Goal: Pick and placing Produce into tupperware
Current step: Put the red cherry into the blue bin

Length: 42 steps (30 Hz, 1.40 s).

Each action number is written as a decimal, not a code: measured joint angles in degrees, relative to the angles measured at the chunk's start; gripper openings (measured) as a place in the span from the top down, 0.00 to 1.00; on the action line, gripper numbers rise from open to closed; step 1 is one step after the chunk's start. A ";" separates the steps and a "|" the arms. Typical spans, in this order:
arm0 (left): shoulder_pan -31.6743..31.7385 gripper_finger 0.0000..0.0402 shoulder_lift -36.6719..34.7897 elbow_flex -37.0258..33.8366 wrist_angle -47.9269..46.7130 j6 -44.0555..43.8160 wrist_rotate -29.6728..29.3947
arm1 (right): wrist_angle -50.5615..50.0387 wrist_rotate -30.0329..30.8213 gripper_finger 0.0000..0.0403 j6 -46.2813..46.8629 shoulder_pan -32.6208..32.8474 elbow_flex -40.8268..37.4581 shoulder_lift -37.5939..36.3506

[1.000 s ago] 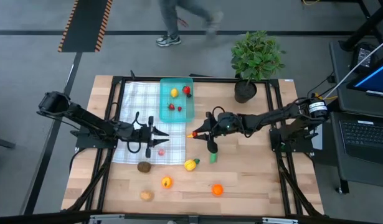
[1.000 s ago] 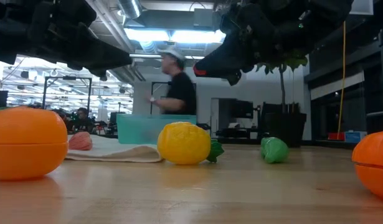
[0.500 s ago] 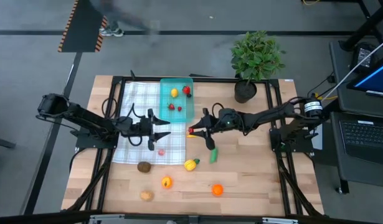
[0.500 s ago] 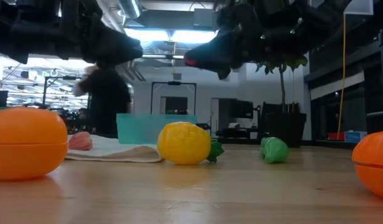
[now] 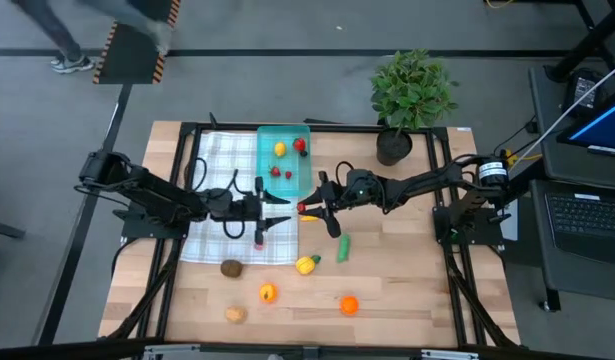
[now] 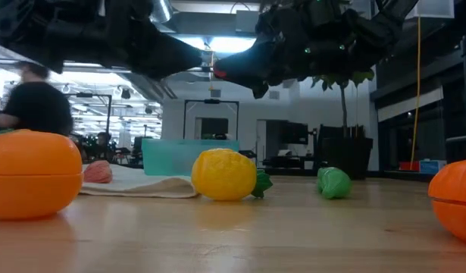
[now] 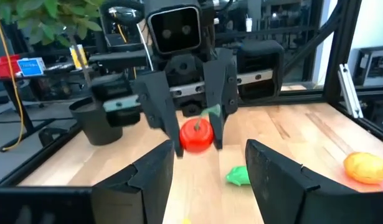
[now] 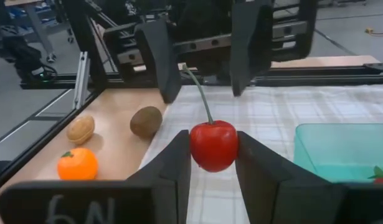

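Two end effectors now face each other above the cloth's edge by the tupperware (image 5: 284, 158). The right end effector (image 8: 211, 163) clamps a red cherry (image 8: 213, 144); the left end effector (image 7: 208, 167) has moved in and spread wide, suggesting a handover.

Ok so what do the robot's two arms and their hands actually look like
Both arms are dark, nearly black, jointed tubes with loose black cables looping along them. The left hand and right hand each end in two flat, matte black wedge-shaped fingers. The right arm has a white band with orange near its base. The right hand's wrist carries a boxy black camera housing.
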 joint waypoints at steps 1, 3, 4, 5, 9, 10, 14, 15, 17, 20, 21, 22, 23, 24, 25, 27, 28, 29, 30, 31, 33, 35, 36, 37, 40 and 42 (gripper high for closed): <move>0.00 0.52 0.59 0.70 0.00 0.47 0.00 | -0.10 -0.13 0.74 0.00 0.00 0.00 0.00; 0.00 0.52 1.58 2.14 0.04 1.08 0.00 | -0.30 -0.20 0.74 -0.04 0.00 0.00 0.00; 0.00 0.52 2.09 2.78 0.10 1.30 -0.01 | -0.34 -0.22 0.74 -0.04 0.00 0.00 0.00; 0.00 0.52 2.63 3.37 0.18 1.61 0.00 | -0.38 -0.22 0.74 -0.06 0.00 0.00 0.00; 0.00 0.53 4.53 5.05 0.01 2.06 0.48 | -0.49 -0.59 0.74 -0.03 0.00 0.00 0.00; 0.00 0.54 4.83 5.28 0.02 2.07 0.78 | -0.54 -0.59 0.74 -0.04 0.00 0.01 0.00; 0.00 0.56 5.56 5.96 -0.09 2.12 1.06 | -0.72 -0.59 0.74 -0.11 0.00 0.02 0.00; 0.00 0.57 5.56 6.05 0.08 2.13 1.05 | -0.72 -0.59 0.74 -0.09 0.00 0.02 0.00; 0.00 0.59 5.53 6.06 0.12 2.17 1.05 | -0.76 -0.61 0.74 -0.10 0.00 0.02 0.00; 0.00 0.62 5.53 6.06 0.42 2.19 1.05 | -0.76 -0.60 0.74 -0.11 0.00 0.02 0.00; 0.00 0.63 5.53 6.06 0.39 2.17 1.05 | -0.76 -0.61 0.74 -0.11 0.00 0.02 0.00; 0.00 0.64 5.53 6.06 0.31 2.17 1.05 | -0.76 -0.61 0.74 -0.12 0.00 0.02 0.00; 0.00 0.66 5.53 6.06 0.25 2.17 1.05 | -0.76 -0.61 0.74 -0.13 0.00 0.02 0.00; 0.00 0.67 5.53 6.06 0.19 2.17 1.04 | -0.76 -0.61 0.74 -0.13 0.00 0.02 0.00; 0.00 0.69 5.53 6.06 0.16 2.17 1.03 | -0.76 -0.61 0.74 -0.09 0.00 0.02 0.00; 0.00 0.73 5.53 6.06 0.16 2.17 1.03 | -0.76 -0.61 0.74 -0.09 0.00 0.02 0.00; 0.03 0.76 5.53 6.06 0.11 2.17 1.03 | -0.76 -0.61 0.74 -0.11 0.00 0.02 0.00; 0.15 0.78 5.53 6.06 0.05 2.17 1.03 | -0.76 -0.61 0.74 -0.11 0.00 0.02 0.00; 0.32 0.81 5.53 6.06 0.01 2.17 1.03 | -0.76 -0.61 0.74 -0.09 0.00 0.02 0.00; 0.50 0.84 5.53 6.06 -0.01 2.17 1.01 | -0.76 -0.61 0.74 -0.11 0.00 0.02 0.00; 0.91 0.91 5.53 6.06 -0.01 2.15 0.97 | -0.76 -0.61 0.74 -0.11 0.00 0.02 0.00; 1.39 0.97 5.53 6.06 -0.01 2.12 0.98 | -0.76 -0.63 0.74 -0.11 0.00 0.02 0.00; 1.63 0.98 5.53 6.06 -0.04 1.91 0.96 | -0.76 -0.61 0.74 -0.13 0.00 0.02 0.00; 1.84 0.98 5.53 6.06 -0.12 1.76 0.98 | -0.76 -0.61 0.74 -0.13 0.00 0.02 0.00; 2.10 0.99 5.53 6.06 -0.28 1.73 0.98 | -0.82 -0.61 0.74 -0.13 0.00 0.02 0.00; 2.10 0.99 5.53 6.06 -0.32 1.73 0.97 | -0.96 -0.61 0.74 -0.02 0.00 0.02 0.00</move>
